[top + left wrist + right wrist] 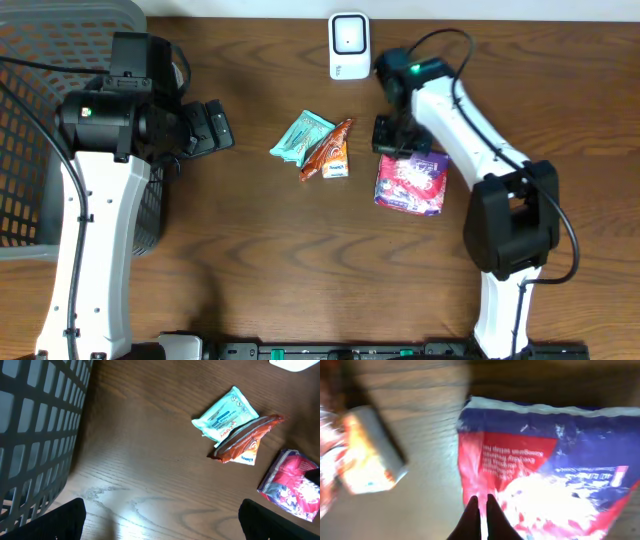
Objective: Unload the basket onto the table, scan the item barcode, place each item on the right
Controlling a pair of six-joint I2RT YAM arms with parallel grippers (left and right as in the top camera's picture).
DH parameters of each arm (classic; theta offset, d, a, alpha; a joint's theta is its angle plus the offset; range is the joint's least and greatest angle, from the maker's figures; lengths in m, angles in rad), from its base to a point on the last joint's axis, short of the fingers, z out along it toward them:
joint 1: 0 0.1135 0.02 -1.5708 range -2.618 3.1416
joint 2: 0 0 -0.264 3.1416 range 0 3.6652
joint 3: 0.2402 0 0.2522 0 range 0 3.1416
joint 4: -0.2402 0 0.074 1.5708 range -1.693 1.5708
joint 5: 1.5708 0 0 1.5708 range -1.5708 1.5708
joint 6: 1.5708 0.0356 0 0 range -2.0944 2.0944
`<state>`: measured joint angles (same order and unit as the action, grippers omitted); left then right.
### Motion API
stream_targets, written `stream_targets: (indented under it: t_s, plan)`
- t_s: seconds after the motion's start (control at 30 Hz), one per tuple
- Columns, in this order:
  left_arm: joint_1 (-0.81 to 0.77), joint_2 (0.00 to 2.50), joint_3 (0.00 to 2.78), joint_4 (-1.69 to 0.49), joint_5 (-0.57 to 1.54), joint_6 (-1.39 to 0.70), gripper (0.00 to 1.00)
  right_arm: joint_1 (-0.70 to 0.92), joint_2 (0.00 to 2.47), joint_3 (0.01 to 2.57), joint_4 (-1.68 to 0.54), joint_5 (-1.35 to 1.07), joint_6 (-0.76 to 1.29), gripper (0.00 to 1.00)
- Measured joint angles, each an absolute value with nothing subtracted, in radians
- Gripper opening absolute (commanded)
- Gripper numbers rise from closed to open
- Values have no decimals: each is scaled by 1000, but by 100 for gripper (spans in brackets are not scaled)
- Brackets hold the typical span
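Dark wood-grain tabletop point(260, 260), glare patch low in the left wrist view.

Right gripper point(480, 502): jaws drawn nearly together, only a bright sliver between the tips. They sit down on the red panel of the glossy red-and-blue plastic pouch point(545, 460). The view is too blurred to tell whether film is actually caught. Overhead, the pouch lies right of centre, with the gripper at its upper left edge.

Left gripper point(162, 522): jaws spread wide, empty, left of centre beside the grey plastic lattice basket point(30, 110).

Further out, a teal foil wrapper point(302, 135) and an orange-brown snack packet point(332, 145) overlap at centre. A small white-and-orange box point(365, 450) lies near the pouch, apart from it. The white rectangular scanner unit point(349, 45) stands at top centre.

The step looks like securing the pouch.
- Confirm the pinch before you lift. A bite on thin film near an edge may slip, so rise slowly and watch for sag.
- No barcode shows on the upward face, so expect to turn the pouch toward the scanner.
- Keep clear of the box as you go.
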<state>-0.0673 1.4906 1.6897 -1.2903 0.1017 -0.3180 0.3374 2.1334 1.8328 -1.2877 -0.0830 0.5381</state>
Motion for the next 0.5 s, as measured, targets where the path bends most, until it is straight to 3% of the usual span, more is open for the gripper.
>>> stream_targets:
  t_s: [0.03,0.1,0.5]
  plan:
    - [-67,1491,1690,-1291,102,-318,98,320,2133,1845,-1302,-105,514,32]
    - [-67,1491,1690,-1290,102,-318,98,294,2133,1850,-1333,-132,484,38]
    - [-67,1491,1689,-1291,102,-318,98,362,2134,1837,-1407,-20,514,49]
